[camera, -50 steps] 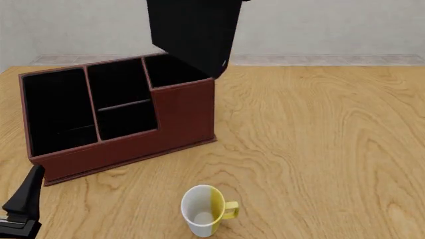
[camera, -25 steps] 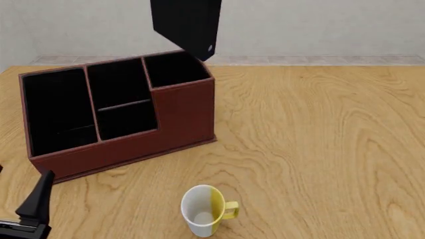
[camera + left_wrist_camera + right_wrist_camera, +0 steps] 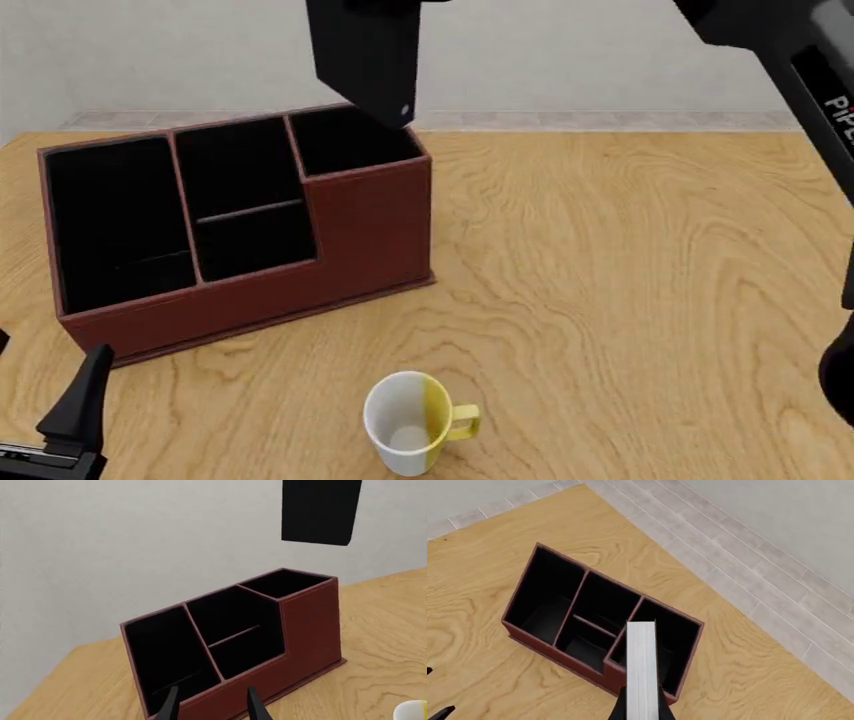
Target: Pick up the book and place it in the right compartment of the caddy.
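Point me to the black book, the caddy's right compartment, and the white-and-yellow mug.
small black hardcover book (image 3: 363,55), front view, on its dark cover.
square black-lined right compartment (image 3: 347,142) of the reddish-brown caddy, front view, on its interior.
white-and-yellow mug (image 3: 410,425), front view, on its rim and inner wall.

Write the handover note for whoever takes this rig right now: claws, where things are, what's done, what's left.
Right claw: shut on the book, holding it upright in the air above the caddy, white page edge facing the wrist camera.
Left claw: open, holding nothing, low by the caddy's front left corner.
Right compartment: nothing in it; the book hangs just over it.
Mug: upright on the table, in front of the caddy.
Done: book picked up and carried over.
Left: line it up, lower it into the right compartment, release.
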You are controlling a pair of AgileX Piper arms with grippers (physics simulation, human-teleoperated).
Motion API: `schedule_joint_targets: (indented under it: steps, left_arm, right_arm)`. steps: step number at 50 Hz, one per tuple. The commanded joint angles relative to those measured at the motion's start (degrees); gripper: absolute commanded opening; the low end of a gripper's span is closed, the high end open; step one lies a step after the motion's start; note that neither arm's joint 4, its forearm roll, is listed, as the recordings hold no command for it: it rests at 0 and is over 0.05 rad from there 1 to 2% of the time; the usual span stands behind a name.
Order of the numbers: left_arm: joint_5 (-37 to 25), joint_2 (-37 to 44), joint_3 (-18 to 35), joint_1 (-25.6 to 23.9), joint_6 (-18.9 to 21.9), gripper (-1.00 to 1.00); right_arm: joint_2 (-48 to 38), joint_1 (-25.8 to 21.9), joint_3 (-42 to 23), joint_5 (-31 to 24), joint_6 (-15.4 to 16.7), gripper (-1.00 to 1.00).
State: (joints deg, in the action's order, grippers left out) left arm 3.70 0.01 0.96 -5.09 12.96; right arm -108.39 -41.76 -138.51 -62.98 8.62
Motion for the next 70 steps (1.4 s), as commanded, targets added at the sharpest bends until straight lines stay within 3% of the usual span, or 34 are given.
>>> schedule_joint_targets:
  steps: [1, 20, 35, 70]
  left_arm:
    - [0.0, 0.0, 0.1, 0.2, 0.4, 1.00]
    - [0.5, 0.0, -0.8, 0.8, 0.9, 1.00]
    - [0.0, 0.3, -1.0, 1.9, 1.0, 1.00]
    - [5.7, 7.3, -1.0, 4.4, 0.9, 1.00]
  right_arm:
    - [-4.9, 1.6, -5.2, 0.6, -0.6, -1.00]
    - [-17.9, 1.9, -22.7, -4.7, -0.5, -1.00]
    - [-21.4, 3.0, -23.5, -2.7, -0.3, -1.00]
    - [-26.5, 2.5, -23.6, 1.0, -0.8, -1.00]
